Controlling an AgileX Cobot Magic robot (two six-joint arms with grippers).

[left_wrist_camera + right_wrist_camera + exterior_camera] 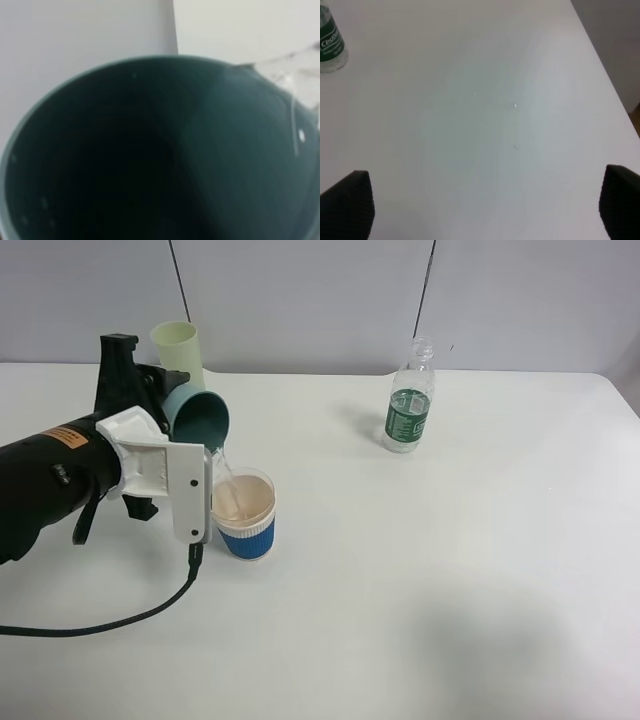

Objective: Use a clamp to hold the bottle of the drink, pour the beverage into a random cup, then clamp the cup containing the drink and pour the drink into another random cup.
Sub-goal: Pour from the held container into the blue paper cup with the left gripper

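The left gripper (178, 420) pinches a tilted teal cup (198, 417), pouring a thin stream into the blue-sleeved cup (245, 514); the right gripper (485, 200) stands spread wide.

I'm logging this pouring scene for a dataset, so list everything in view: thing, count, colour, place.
teal cup: 1, teal, held tipped by the left gripper above the blue-sleeved cup, liquid streaming out.
blue-sleeved cup: 1, clear with blue sleeve, on the table left of centre, catching the stream.
pale green cup: 1, pale green, upright at the back left, behind the arm.
bottle: 1, clear with green label, upright at the back right, no cap visible.
table: 1, white.
cable: 1, black, on the table front left.
left gripper: 1, black and white, shut on the teal cup.
right gripper: 1, black fingertips apart over bare table.
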